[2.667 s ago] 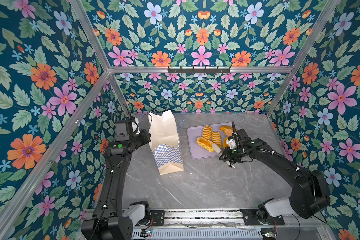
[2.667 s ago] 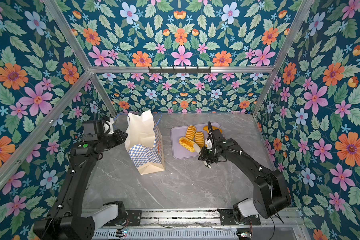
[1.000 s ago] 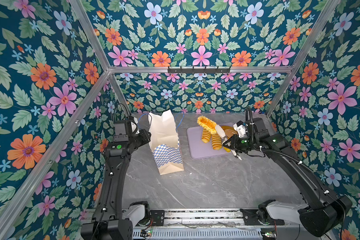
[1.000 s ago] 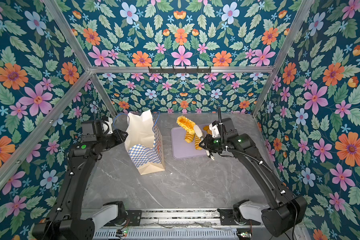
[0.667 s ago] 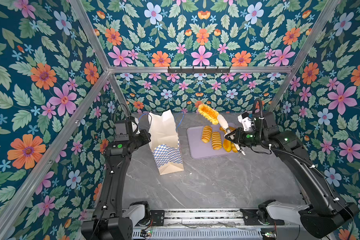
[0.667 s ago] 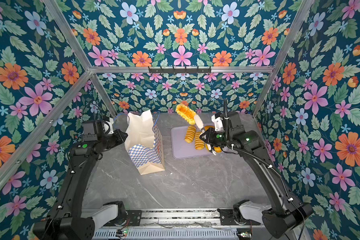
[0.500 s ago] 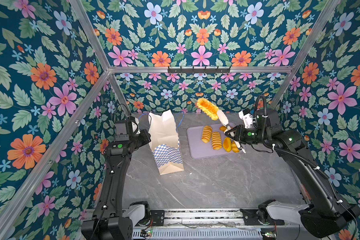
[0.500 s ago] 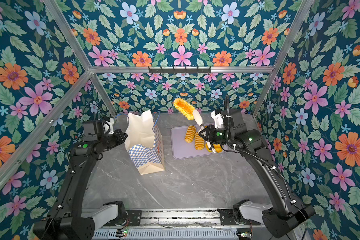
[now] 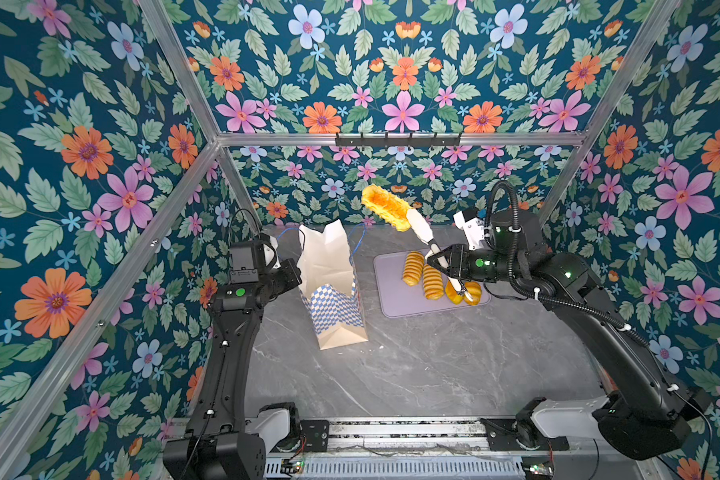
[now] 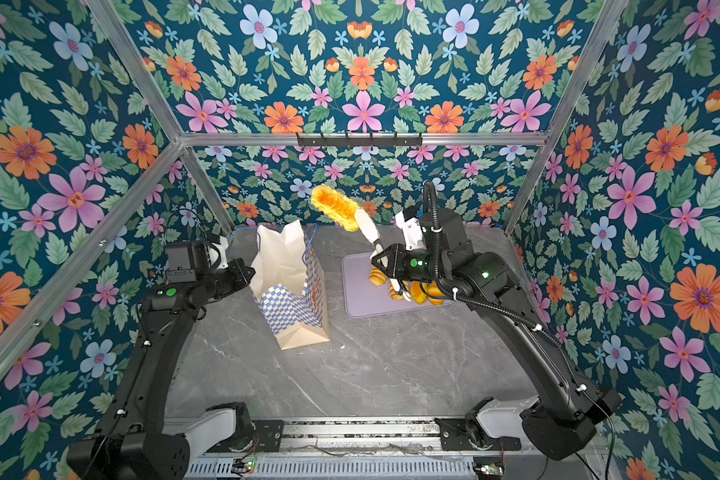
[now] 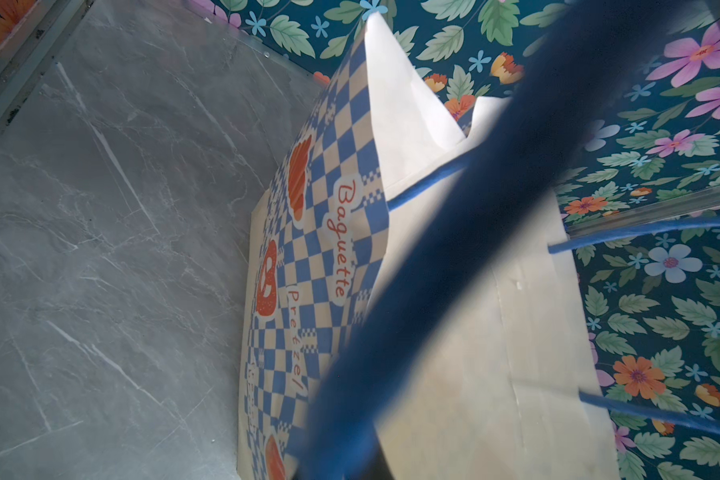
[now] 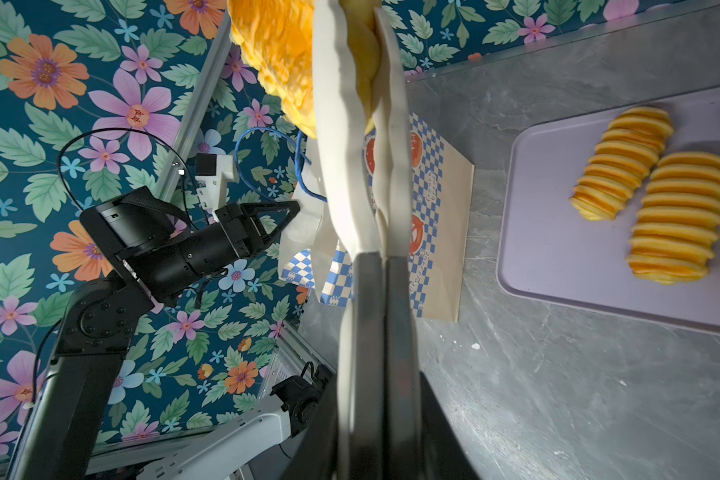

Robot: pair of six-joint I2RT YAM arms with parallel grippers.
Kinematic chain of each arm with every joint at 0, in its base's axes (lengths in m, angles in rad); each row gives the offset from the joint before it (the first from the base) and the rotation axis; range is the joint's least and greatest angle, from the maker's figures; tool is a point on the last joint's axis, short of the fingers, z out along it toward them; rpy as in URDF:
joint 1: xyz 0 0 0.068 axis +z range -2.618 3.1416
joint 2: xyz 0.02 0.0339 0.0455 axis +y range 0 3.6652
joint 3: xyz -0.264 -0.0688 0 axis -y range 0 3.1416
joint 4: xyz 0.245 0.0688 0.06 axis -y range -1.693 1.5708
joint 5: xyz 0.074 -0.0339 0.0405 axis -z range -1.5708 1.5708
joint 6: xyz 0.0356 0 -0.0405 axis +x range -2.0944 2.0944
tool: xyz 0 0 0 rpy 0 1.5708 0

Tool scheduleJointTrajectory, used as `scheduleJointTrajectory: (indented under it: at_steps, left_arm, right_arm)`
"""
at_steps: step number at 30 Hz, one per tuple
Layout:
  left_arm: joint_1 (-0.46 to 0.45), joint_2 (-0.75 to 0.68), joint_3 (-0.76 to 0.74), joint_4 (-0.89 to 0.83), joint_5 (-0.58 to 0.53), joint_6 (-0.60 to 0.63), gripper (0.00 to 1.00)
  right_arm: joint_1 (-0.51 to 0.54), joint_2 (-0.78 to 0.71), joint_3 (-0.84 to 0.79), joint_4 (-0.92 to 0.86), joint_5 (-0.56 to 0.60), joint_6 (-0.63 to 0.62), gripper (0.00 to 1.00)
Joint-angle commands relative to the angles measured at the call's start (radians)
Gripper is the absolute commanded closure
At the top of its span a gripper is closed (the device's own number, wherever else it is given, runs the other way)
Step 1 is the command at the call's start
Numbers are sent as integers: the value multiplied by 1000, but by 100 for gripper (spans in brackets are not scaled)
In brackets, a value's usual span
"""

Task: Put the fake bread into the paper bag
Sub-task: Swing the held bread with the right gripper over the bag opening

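Paper bag: one. The paper bag stands upright on the grey surface with its mouth open, left of the tray in both top views. In the left wrist view I read "Baguette" and "Pretzel" on its chequered side.
Cord handles: two, thin and blue, one at each long side of the mouth. One of the cord handles runs so close to the left wrist lens that it blurs into a thick dark stripe.
Left fingers: the left fingers are closed down tight at the bag's left rim. They look pinched on the bag's edge, but I cannot tell whether on paper or cord.
Right fingers: the right fingers are clamped on one pair of tongs with a metal shank and white tips.
Loaf: one bumpy yellow-orange loaf. It is pinched at one end between the tong tips and held tilted in the air over the back of the surface. It sits higher than the bag's rim and to the right of its mouth, touching neither bag nor tray.
Tray: one lilac tray lies flat on the surface, near the bag but apart from it.
Ridged rolls: two ridged rolls lie side by side on the tray.
Round buns: two round buns sit at the tray's right, partly hidden by the tongs' rear end and my right arm.
Bread count: I can see five pieces, one in the air and four on the tray.
Bag interior: I cannot see down to the bottom from any view.
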Motion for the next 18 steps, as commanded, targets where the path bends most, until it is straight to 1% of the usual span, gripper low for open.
scheduleJointTrajectory:
  at_steps: [1,10,18]
  left_arm:
    - [1,-2,-3,17,10,-5,93]
    - [1,-7,-3,20,7,-11,93]
    - [1,-15,-9,26,10,-18,93]
  right_arm:
    - [35,23,45,59,33,-14,82]
    - [155,124,174,24,109,-52,82]
    - [261,244,332,-81,254,-111,83]
